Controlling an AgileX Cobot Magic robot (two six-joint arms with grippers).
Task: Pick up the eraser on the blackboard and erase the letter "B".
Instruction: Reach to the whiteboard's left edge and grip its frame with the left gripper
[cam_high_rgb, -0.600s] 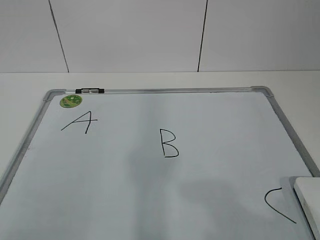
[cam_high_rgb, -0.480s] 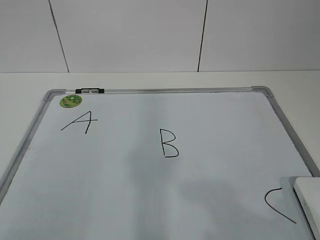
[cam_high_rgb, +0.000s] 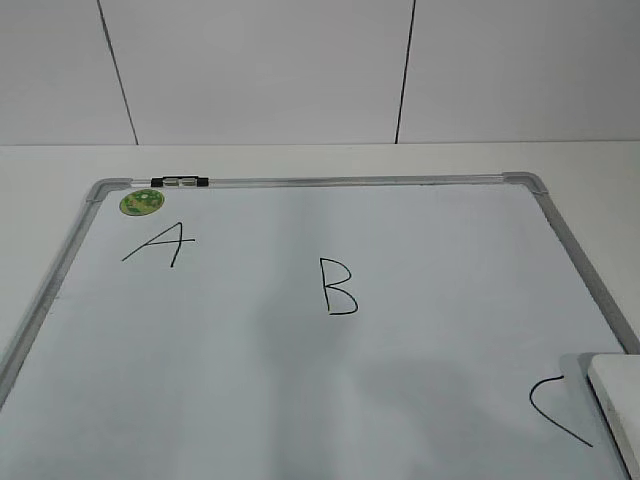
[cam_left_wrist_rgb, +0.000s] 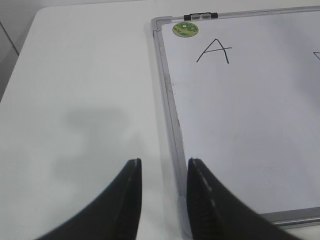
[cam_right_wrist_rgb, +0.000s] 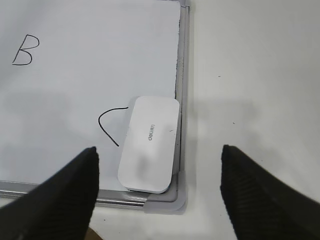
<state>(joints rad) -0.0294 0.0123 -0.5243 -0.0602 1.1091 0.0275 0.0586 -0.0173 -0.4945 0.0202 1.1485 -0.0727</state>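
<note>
from my right wrist camera i see the right gripper (cam_right_wrist_rgb: 159, 162) with its two dark fingers (cam_right_wrist_rgb: 67, 195) spread wide and holding nothing. the eraser (cam_right_wrist_rgb: 149, 144) lies between them, a little nearer the left finger than the right one, and slightly beyond the tips. it is a white rounded block with small grey lettering on top, lying flat in the near right corner of the blackboard (cam_right_wrist_rgb: 90, 60), its far long edge close against the grey frame. just off the left finger's side of the eraser is the curved letter "c" (cam_right_wrist_rgb: 111, 122), its upper end almost touching the eraser. the letter "b" (cam_right_wrist_rgb: 24, 50) sits well beyond the left finger, far up the board.

on the left wrist camera the left gripper (cam_left_wrist_rgb: 162, 167) has its fingers (cam_left_wrist_rgb: 127, 200) narrow, with a small gap and nothing between them. the board's near left corner sits right under the right-hand finger, and the frame runs away from it. the letter "a" (cam_left_wrist_rgb: 215, 51) and a green sticker (cam_left_wrist_rgb: 185, 29) are well beyond the tips.

from the front camera only the eraser's corner shows at the lower right edge, and neither gripper is in that view.
</note>
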